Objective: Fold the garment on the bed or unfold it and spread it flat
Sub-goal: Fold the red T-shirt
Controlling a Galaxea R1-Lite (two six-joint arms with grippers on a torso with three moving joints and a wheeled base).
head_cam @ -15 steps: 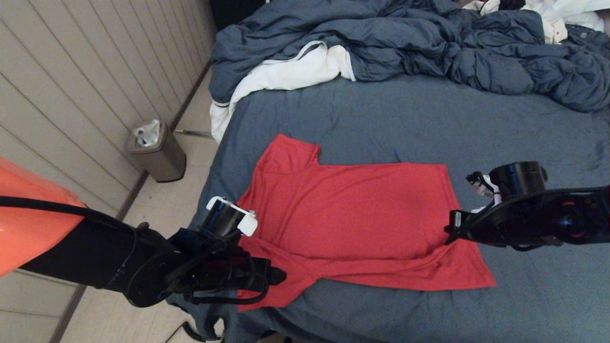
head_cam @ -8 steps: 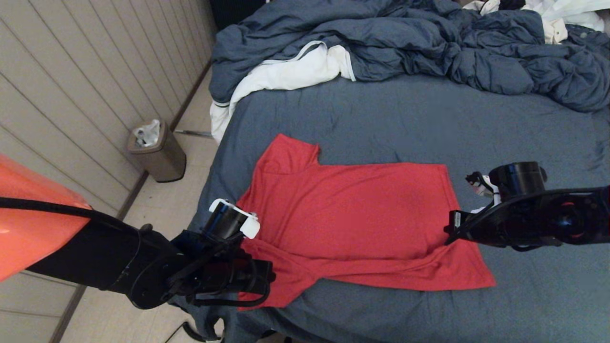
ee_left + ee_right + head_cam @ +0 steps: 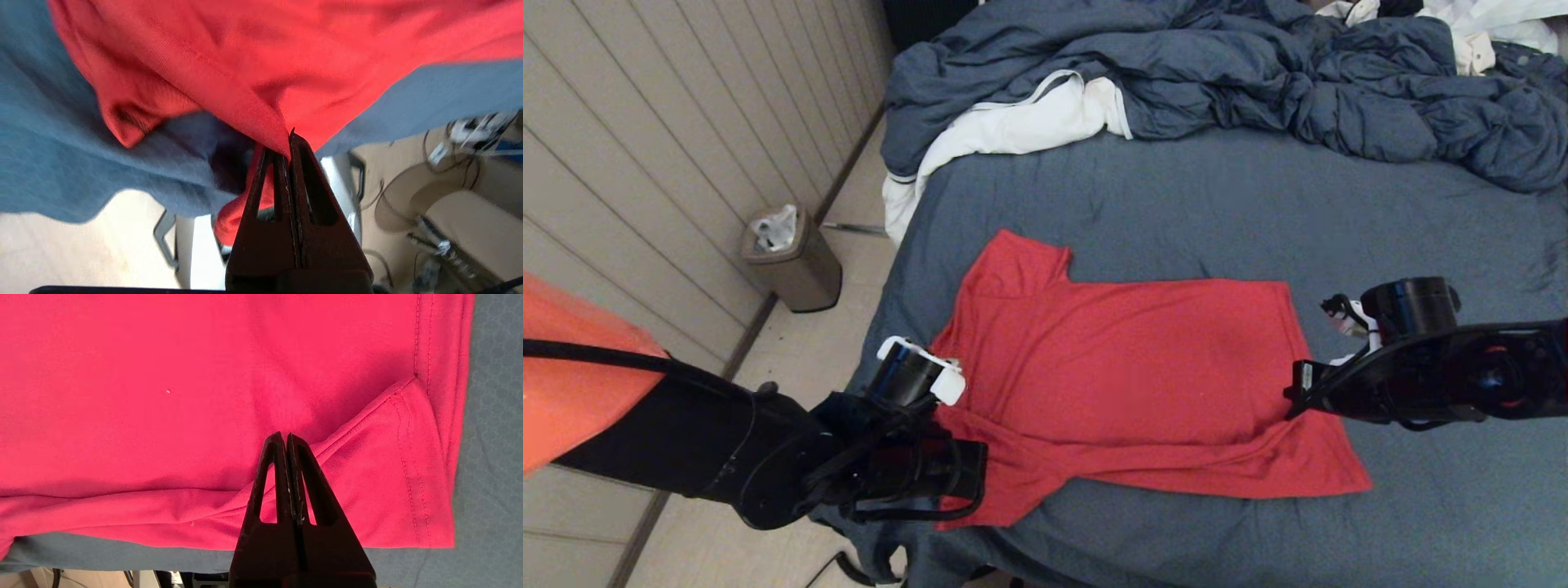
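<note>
Slate-blue bed [image 3: 1217, 204] is carrying the red garment [image 3: 1127, 367] near its front edge; both end effectors, left [image 3: 288, 136] and right [image 3: 284, 437], are pinching its near fold closed, best lifted together, evenly.

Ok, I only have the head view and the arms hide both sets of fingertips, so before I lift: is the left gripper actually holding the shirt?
Observer: Yes. The left wrist view shows the left gripper shut, with a pinch of the garment between its tips, at the edge of the bed with floor showing below.
Operator: And the right one?
Observer: The right gripper is shut too, on a fold whose creases run to its tips.
Operator: Which part of the shirt is that?
Observer: Close to the stitched hem, where a corner is folded over onto the body of the shirt.
</note>
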